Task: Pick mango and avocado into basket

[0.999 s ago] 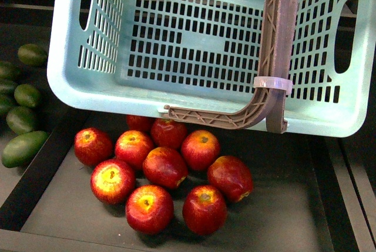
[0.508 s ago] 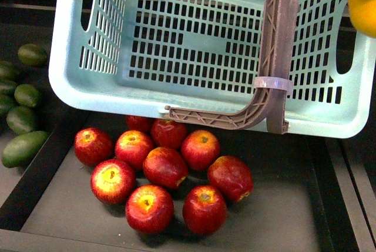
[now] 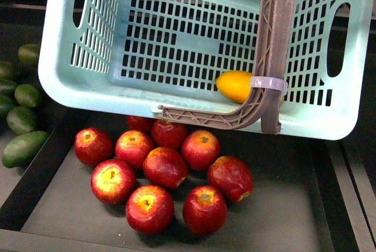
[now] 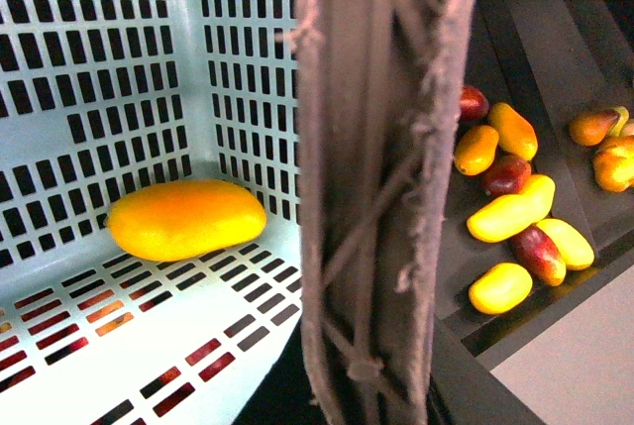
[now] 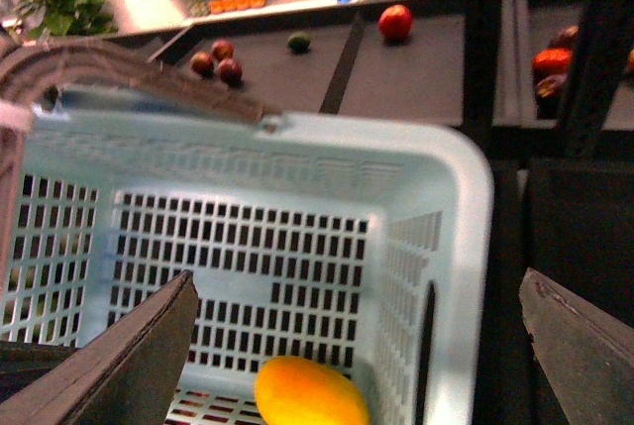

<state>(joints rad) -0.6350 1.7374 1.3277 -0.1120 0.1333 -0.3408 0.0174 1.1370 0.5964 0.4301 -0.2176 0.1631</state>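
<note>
Since mango (image 3: 235,86) lies inside basket (image 3: 59,81), at its 4 o'clock corner by the handle (image 3: 273,40), front view suggests half done; avocado (image 3: 22,120) sits outside at 9 o'clock. Left wrist view: mango (image 4: 186,219) on lattice floor; left gripper unseen, can't tell its grip. Right wrist view: right gripper (image 5: 357,291) spread wide, empty, over basket. Next prob. a reach toward 9 o'clock for avocado.

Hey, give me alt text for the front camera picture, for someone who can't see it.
A yellow-orange mango lies on the lattice floor of a tilted light teal basket, partly behind its brown handle. Below the basket, a cluster of red apples sits in a dark tray, with green oval fruits at the left edge.
</note>
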